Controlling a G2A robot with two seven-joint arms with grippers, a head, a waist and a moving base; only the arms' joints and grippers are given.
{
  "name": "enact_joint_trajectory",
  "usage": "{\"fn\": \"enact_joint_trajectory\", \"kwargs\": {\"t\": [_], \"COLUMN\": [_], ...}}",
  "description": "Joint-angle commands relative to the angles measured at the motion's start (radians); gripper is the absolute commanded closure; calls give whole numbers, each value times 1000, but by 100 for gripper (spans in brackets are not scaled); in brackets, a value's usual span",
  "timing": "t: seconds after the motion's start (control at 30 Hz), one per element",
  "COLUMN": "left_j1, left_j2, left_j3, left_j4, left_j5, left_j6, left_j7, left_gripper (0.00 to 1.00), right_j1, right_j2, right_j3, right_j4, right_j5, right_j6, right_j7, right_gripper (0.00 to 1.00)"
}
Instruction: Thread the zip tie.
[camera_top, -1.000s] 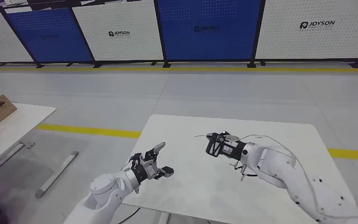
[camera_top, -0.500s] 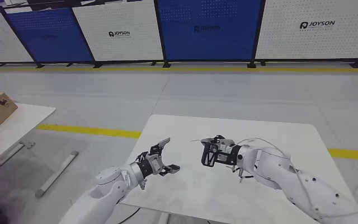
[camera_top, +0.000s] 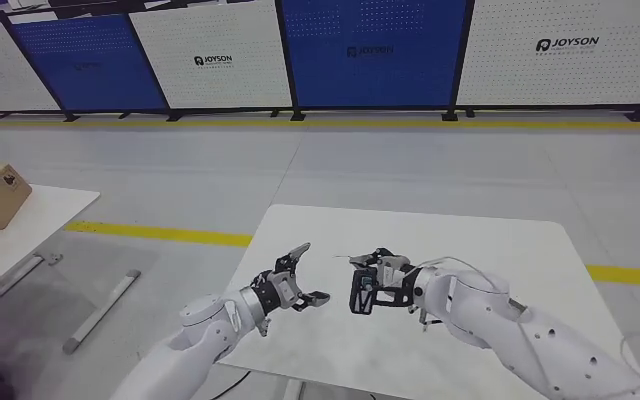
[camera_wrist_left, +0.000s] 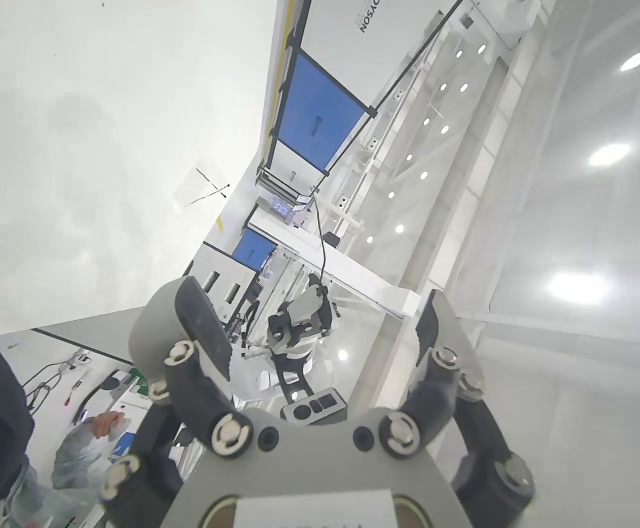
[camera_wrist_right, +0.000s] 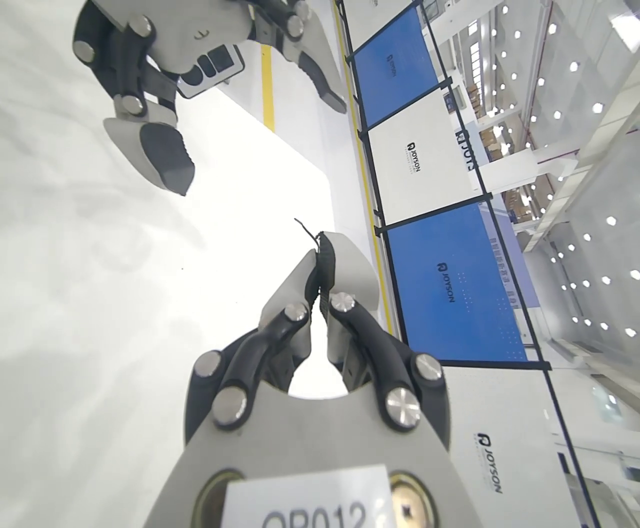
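Left fingers (camera_wrist_left: 201, 326) apart | right fingers (camera_wrist_right: 351, 272) clamped on zip tie (camera_wrist_right: 306, 231) | narrow gap between, over table (camera_top: 480, 238)

1. A white rectangular table (camera_top: 480, 240) stands on a glossy grey floor (camera_top: 300, 165).
2. A yellow painted stripe (camera_top: 160, 233) crosses the floor.
3. A blue perforated partition panel (camera_top: 375, 50) and white perforated partition panels (camera_top: 210, 55) line the far side.
4. Round ceiling lights (camera_wrist_right: 575, 65) glow overhead.

Glossy white arms (camera_top: 505, 325), grey jaws with black pads (camera_wrist_left: 202, 320) and silver screws (camera_wrist_right: 404, 400)
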Motion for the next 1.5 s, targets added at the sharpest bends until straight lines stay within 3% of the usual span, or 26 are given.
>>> {"fn": "enact_joint_trajectory", "kwargs": {"t": [0.0, 0.3, 0.4, 0.5, 0.7, 1.1, 1.13, 1.17, 1.2, 1.23, 1.27, 1.3, 1.47], "left_j1": [-20, -29, -36, -60, -132, -145, -148, -152, -155, -159, -161, -164, -170], "left_j2": [4, 5, 1, -8, -32, -39, -41, -43, -45, -47, -48, -50, -56], "left_j3": [32, 41, 48, 69, 144, 149, 151, 153, 155, 158, 161, 162, 165], "left_j4": [2, 5, 3, 7, 44, 55, 60, 62, 64, 67, 68, 69, 73], "left_j5": [-16, -24, -2, 15, 38, 39, 32, 29, 29, 29, 28, 28, 33], "left_j6": [0, 0, -27, -51, -57, -49, -48, -47, -44, -43, -39, -37, -27], "left_j7": [20, 27, 53, 105, 176, 187, 191, 194, 197, 199, 198, 198, 193], "left_gripper": [0, 0, 0, 0, 0, 0, 20, 53, 73, 80, 94, 100, 100], "right_j1": [7, 13, 13, 13, 13, 13, 13, 13, 13, 13, 13, 13, 13], "right_j2": [-7, -11, -11, -11, -11, -11, -11, -11, -11, -11, -11, -11, -11], "right_j3": [-13, -19, -19, -19, -19, -19, -19, -19, -19, -19, -19, -19, -19], "right_j4": [-2, 4, 4, 4, 4, 4, 4, 4, 4, 4, 4, 4, 4], "right_j5": [-2, 1, 1, 1, 1, 1, 1, 1, 1, 1, 1, 1, 1], "right_j6": [0, 0, 0, 0, 0, 0, 0, 0, 0, 0, 0, 0, 0], "right_j7": [12, 16, 16, 16, 16, 16, 16, 16, 16, 16, 16, 16, 16], "right_gripper": [100, 100, 100, 100, 100, 100, 100, 100, 100, 100, 100, 100, 100]}}
